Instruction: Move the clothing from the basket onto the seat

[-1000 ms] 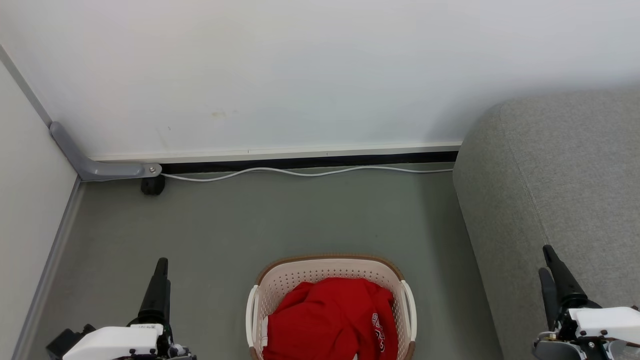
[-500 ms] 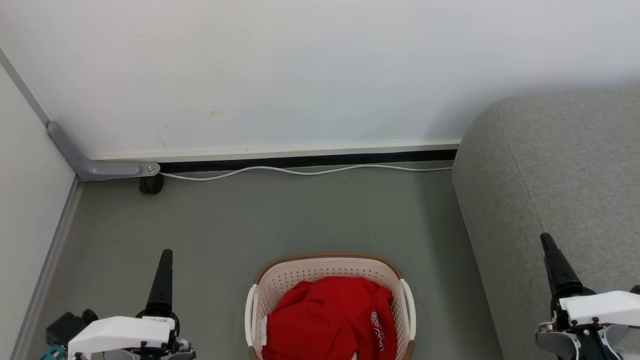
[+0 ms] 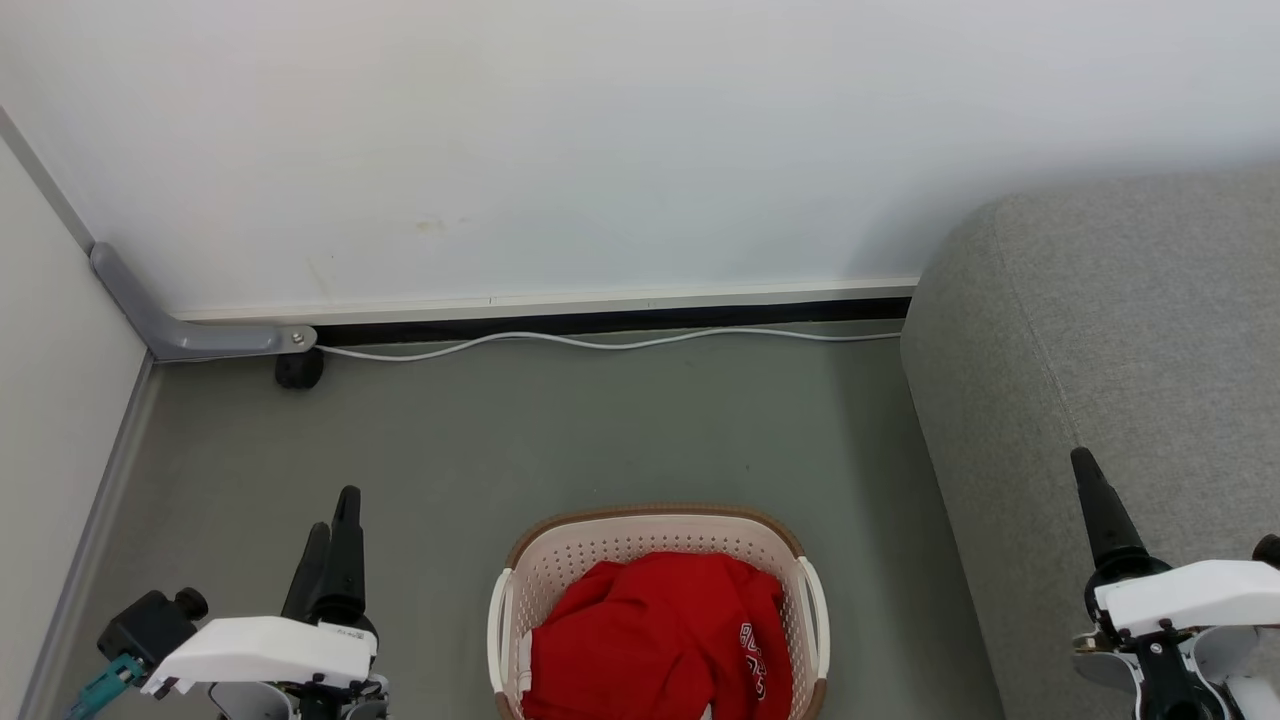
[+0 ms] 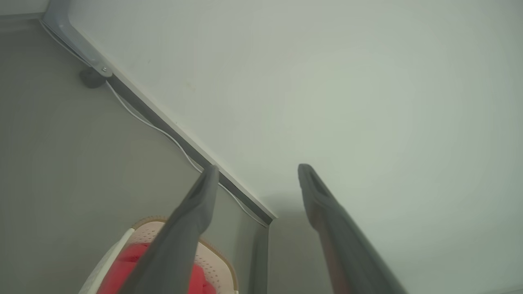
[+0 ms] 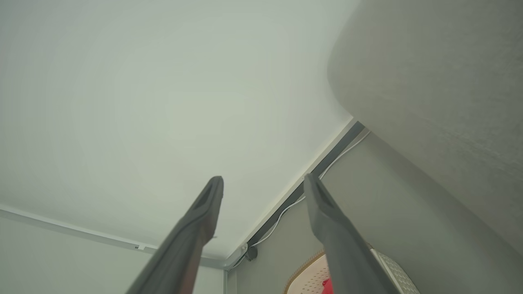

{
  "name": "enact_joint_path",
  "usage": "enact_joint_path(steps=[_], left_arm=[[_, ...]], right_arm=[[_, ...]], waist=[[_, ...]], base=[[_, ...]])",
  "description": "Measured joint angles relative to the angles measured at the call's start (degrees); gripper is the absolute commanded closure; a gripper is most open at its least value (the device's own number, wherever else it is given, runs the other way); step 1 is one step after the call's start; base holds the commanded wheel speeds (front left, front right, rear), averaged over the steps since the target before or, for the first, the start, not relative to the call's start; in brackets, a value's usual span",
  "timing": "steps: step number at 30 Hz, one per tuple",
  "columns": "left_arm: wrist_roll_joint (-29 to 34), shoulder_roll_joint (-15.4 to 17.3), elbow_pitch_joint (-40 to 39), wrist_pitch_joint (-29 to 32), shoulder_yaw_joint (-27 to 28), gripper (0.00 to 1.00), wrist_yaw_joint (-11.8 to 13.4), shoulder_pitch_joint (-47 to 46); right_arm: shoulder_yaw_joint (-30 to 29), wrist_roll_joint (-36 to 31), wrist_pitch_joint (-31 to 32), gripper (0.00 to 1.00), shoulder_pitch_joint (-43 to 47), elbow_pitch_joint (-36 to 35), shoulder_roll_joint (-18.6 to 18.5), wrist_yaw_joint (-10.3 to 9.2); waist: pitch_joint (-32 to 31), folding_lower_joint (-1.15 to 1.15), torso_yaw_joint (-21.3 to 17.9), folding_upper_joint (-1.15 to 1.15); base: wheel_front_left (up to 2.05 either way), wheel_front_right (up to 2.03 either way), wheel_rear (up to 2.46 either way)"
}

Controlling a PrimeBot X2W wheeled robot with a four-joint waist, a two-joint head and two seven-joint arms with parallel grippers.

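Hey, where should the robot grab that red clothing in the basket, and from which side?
Probably pinch a raised fold near the top of the clothing heap, coming straight down from above. The walls of the basket ring the pile on the sides that show and only its top is open; the crumpled fabric offers ridges for two fingers to close on.
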Motion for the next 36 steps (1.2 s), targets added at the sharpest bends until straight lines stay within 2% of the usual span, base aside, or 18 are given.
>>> enact_joint_path(steps=[8, 17, 36], left_arm=[[8.83, 0.05, 0.69, -1.30, -0.89, 0.00, 1.09, -0.97], [15.86, 0.13, 2.86, -2.80, -1.65, 0.00, 2.55, -1.60], [29.98, 0.26, 6.30, -5.79, -2.42, 0.00, 3.46, -4.25]], right_arm=[[2.41, -6.78, -1.46, 0.00, -1.21, 2.12, -1.35, 0.00], [4.49, -12.79, -2.69, 0.00, -2.85, 4.06, -2.60, 0.00], [7.51, -23.54, -5.84, 0.00, -5.89, 7.10, -4.75, 0.01]], waist=[[0.05, 0.00, -0.01, 0.00], [0.05, 0.00, 0.05, 0.00], [-0.07, 0.00, -0.05, 0.00]], base=[[0.00, 0.00, 0.00], [0.00, 0.00, 0.00], [0.00, 0.00, 0.00]])
